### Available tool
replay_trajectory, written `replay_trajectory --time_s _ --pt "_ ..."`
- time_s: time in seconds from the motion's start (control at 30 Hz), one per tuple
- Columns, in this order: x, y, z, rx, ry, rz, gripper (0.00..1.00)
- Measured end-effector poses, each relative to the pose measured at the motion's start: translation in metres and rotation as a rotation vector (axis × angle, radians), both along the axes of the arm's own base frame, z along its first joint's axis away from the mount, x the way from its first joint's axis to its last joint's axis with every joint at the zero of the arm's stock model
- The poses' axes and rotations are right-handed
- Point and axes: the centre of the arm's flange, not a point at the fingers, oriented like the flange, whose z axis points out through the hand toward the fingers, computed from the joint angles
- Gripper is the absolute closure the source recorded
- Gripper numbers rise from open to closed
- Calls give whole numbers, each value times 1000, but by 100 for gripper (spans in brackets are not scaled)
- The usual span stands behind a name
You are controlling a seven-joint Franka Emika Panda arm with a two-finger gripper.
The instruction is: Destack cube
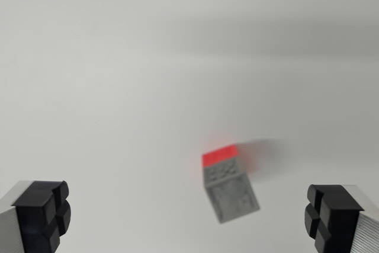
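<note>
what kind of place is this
Probably a lab or test bench for robot handling, though little shows. A plain white surface fills the view, bare except for a small grey cube with red behind it, and the open pincer sits over it.

Wrist view: cube stack shows a speckled grey block, mottled light and dark, with a bright red band along its far edge. Tabletop is plain off-white with soft grey shading. Claw has matte black fingertips on pale grey ribbed bodies.
</note>
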Motion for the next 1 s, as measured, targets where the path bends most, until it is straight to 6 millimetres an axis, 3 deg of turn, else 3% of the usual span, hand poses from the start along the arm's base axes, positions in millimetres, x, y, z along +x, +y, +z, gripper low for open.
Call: replay_trajectory --time_s 0.57,1.0 --pt "-1 0 -2 0 3 4 0" --pt "-13 -5 -18 -3 11 45 0"
